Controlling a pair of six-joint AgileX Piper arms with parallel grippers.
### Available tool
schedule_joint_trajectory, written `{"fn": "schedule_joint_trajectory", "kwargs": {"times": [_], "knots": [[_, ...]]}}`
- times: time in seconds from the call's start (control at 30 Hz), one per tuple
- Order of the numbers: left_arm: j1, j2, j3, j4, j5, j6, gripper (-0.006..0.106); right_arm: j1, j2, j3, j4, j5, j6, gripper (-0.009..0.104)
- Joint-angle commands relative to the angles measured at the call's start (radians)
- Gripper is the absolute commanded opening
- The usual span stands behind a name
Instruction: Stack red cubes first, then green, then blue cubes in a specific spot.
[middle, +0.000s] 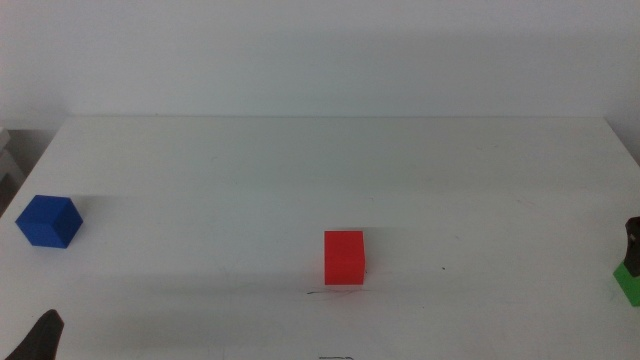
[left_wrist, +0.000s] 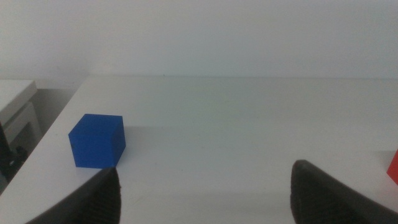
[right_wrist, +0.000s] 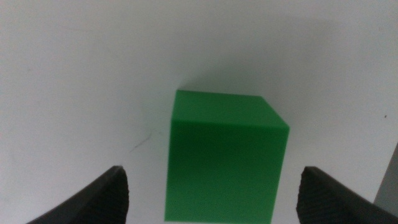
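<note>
The right gripper (right_wrist: 211, 193) is wide open around the green cube (right_wrist: 225, 162) at the table's (middle: 320, 170) right edge. The left gripper (left_wrist: 205, 193) waits near left, open too, by the blue cube (left_wrist: 97, 141). The red cube (middle: 344, 257) sits in the middle.

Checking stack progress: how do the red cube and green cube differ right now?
The red cube sits mid-table just behind the thin dark line; the green cube is at the table's right edge. Red stands clear of both grippers; green lies between the open right gripper jaws, ungripped. Both rest flat on the table, unstacked.
</note>
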Motion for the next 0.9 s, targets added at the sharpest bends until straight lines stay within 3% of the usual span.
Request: {"fn": "schedule_joint_trajectory", "kwargs": {"times": [0.0, 0.47, 0.6, 0.87], "knots": [[-0.003, -0.026, -0.001, -0.011, -0.075, -0.003, 0.093, -0.015, -0.032, -0.021, -0.018, -0.020, 0.009, 0.077], [-0.003, -0.026, -0.001, -0.011, -0.075, -0.003, 0.093, -0.016, 0.053, -0.021, -0.026, -0.056, 0.029, 0.073], [-0.003, -0.026, -0.001, -0.011, -0.075, -0.003, 0.093, -0.016, 0.056, -0.021, -0.029, -0.066, 0.029, 0.055], [-0.003, -0.026, -0.001, -0.011, -0.075, -0.003, 0.093, 0.017, 0.015, -0.027, -0.031, -0.014, 0.041, 0.000]]}}
